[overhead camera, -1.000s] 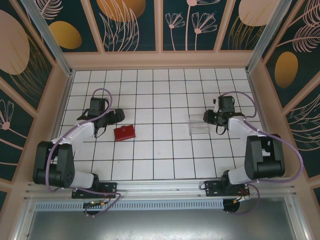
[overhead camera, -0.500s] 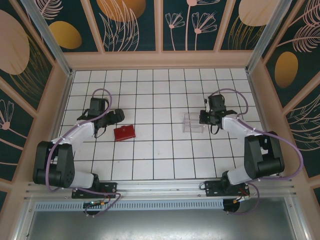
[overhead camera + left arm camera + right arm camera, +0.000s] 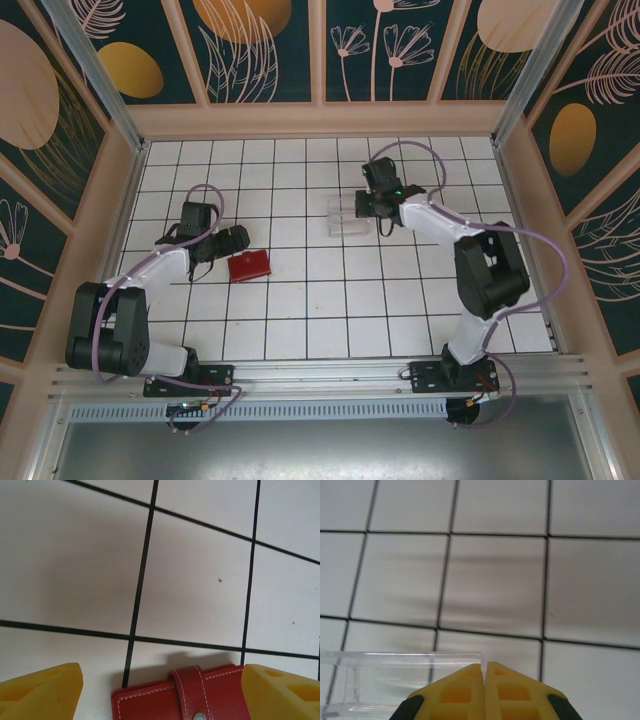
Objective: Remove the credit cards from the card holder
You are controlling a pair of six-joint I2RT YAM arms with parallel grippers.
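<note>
- Left pincer (image 3: 236,243) hangs released, its yellow fingers (image 3: 40,692) spread to either side of the card holder (image 3: 165,702), which lies shut and flat on the worktop (image 3: 190,590) between them. Whether they touch it cannot be told.
- Across the holder's middle, a strap (image 3: 190,687) with a snap (image 3: 199,716) keeps it closed, so the credit cards, presumably inside, are hidden.
- Judged light, thin and supple, it would likely skid on the glossy tiles; a hold across opposite edges looks soundest, with the strap freed first.
- Cards would be stiff, slick and thin, best taken by an exposed edge.
- Well apart, the right pincer (image 3: 485,672) is clenched on the wall of a clear tray (image 3: 395,680).
</note>
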